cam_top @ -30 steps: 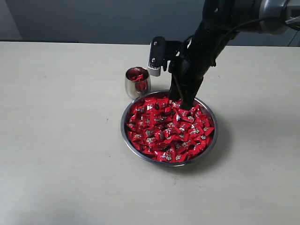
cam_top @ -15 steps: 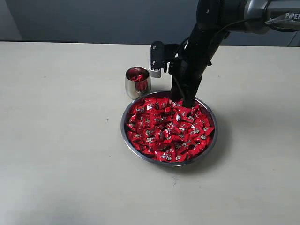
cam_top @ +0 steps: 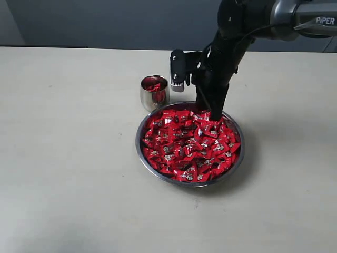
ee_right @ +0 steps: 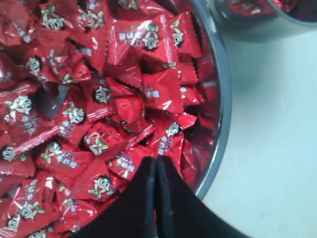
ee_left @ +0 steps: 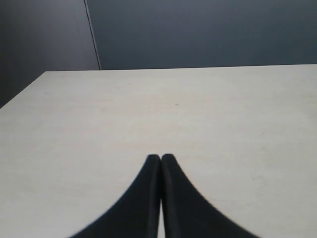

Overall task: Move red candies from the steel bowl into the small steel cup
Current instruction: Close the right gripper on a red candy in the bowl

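Fingers pressed together, nothing visibly pinched: right hand [cam_top: 215, 115] hovers above the red candies [cam_top: 184, 147] by the rim of the steel bowl [cam_top: 138, 143]. Small steel cup [cam_top: 154, 95] stands just beside. Best spread wide, then pinch one wrapper.

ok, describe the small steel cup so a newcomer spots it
On the pale table, find the wide steel bowl heaped with red candies. Just past its far-left rim stands the small steel cup. It is far narrower, with rounded mirror sides and candies inside.
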Robot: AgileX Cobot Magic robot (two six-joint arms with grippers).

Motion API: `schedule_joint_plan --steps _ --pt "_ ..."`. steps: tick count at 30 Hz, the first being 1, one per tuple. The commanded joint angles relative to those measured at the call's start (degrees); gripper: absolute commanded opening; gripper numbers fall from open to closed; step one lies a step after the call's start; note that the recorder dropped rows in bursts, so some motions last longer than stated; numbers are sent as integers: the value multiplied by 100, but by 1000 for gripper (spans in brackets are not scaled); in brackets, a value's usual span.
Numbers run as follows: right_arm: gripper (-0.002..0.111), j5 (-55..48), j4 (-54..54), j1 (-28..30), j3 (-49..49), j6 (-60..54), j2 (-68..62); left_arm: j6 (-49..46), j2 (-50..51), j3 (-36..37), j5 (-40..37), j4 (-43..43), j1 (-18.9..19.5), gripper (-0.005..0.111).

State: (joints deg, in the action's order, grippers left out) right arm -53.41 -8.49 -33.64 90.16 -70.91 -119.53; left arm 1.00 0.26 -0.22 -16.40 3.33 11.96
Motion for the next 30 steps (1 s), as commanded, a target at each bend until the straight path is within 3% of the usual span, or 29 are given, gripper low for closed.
schedule_joint_plan --steps 1,10,12,13,15,16,30 --pt "-1 -26 34 -164 42 4 -104 15 -26 22 10 33 -31 0" --pt "0 -224 146 -264 42 257 -156 15 -26 22 10 33 -31 0" --pt "13 -401 212 -264 42 460 -156 15 -26 22 10 33 -31 0" --pt "29 -411 248 -264 42 663 -156 15 -26 22 10 33 -31 0" --pt "46 -329 248 -277 42 663 -156 15 -26 22 10 33 -31 0" --pt "48 -302 248 -303 42 676 -156 15 -26 22 10 33 -31 0" --pt "47 84 278 -381 42 864 -434 15 -26 22 10 33 -31 0"
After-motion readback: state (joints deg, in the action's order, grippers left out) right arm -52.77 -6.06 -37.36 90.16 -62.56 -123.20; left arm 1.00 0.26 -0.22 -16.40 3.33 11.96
